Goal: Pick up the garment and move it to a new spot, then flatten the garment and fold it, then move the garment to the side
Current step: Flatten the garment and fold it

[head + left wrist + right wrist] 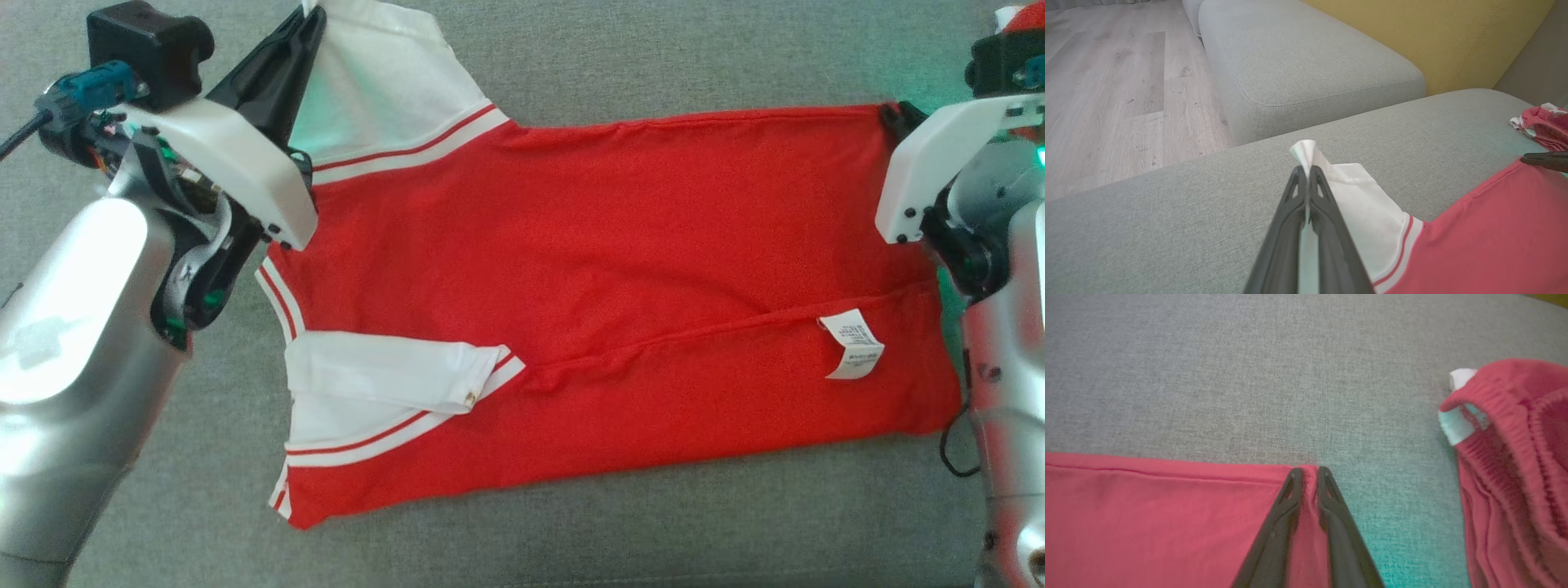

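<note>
**Left arm.** The silver left forearm (65, 327) slants up from the lower left of the head view. Its white wrist housing (229, 155) is angled inward. The two dark fingers (1331, 212) of the left hand (1306, 169) are pressed together, with a fold of the garment's (612, 245) white sleeve (384, 73) pinched at their tips.

**Right arm.** The right forearm (1008, 367) stands along the right edge, and its wrist housing (931, 163) tilts inward. The fingertips of the right hand (1306, 471) nearly meet, with the corner of the red hem (1167, 467) gripped between them.

The hands are well apart.
</note>
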### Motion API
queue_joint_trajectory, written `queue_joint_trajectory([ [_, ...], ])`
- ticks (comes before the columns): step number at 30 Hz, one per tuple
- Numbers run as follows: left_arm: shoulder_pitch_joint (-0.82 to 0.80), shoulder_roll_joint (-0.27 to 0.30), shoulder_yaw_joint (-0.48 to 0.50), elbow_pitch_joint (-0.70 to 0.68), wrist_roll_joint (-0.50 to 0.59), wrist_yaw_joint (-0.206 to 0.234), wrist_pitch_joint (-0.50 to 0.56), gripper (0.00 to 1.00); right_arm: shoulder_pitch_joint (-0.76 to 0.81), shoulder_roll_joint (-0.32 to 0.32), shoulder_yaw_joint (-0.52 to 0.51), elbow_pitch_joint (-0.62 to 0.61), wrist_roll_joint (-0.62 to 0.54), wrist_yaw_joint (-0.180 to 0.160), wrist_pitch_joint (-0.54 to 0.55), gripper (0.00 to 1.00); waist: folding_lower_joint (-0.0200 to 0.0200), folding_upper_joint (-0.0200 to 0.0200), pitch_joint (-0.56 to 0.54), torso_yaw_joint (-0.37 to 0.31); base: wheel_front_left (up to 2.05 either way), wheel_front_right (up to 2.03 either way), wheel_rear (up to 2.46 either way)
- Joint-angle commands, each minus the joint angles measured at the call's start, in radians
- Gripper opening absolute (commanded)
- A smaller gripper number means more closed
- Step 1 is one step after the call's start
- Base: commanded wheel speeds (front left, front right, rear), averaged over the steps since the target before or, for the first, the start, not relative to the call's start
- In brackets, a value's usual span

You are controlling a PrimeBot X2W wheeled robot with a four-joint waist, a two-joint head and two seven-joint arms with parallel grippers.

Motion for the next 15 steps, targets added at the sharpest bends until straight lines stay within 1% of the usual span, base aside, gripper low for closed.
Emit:
queue_joint_trajectory([
  [1, -0.023, 0.036, 0.04, -0.033, -0.005, 0.006, -0.003, 0.0, -0.02, -0.005, 0.005, -0.016, 0.007, -0.001, 0.009, 0.15, 0.0, 0.0, 0.0, 0.0, 0.0, 0.0, 0.0],
  [2, -0.023, 0.037, 0.041, -0.033, -0.006, 0.007, -0.003, 0.0, -0.021, -0.003, 0.0, -0.01, 0.008, -0.001, 0.012, 0.02, 0.0, 0.0, -0.001, 0.0, 0.0, 0.0, 0.0],
  [3, -0.023, 0.038, 0.042, -0.032, -0.007, 0.007, -0.004, 0.0, -0.021, -0.001, -0.001, -0.006, 0.01, -0.001, 0.014, 0.0, 0.0, 0.0, -0.003, 0.0, 0.0, 0.0, 0.0],
  [6, -0.019, 0.041, 0.045, -0.029, -0.011, 0.01, -0.007, 0.0, -0.022, 0.005, -0.01, 0.006, 0.017, -0.001, 0.0, 0.0, 0.0, 0.0, -0.01, -0.001, 0.0, 0.0, 0.0],
  [15, 0.006, 0.051, 0.056, -0.037, -0.015, 0.023, -0.034, 0.0, -0.036, 0.012, -0.026, 0.003, 0.016, -0.001, -0.133, 0.0, 0.0, 0.0, -0.059, -0.004, 0.0, 0.0, 0.0],
])
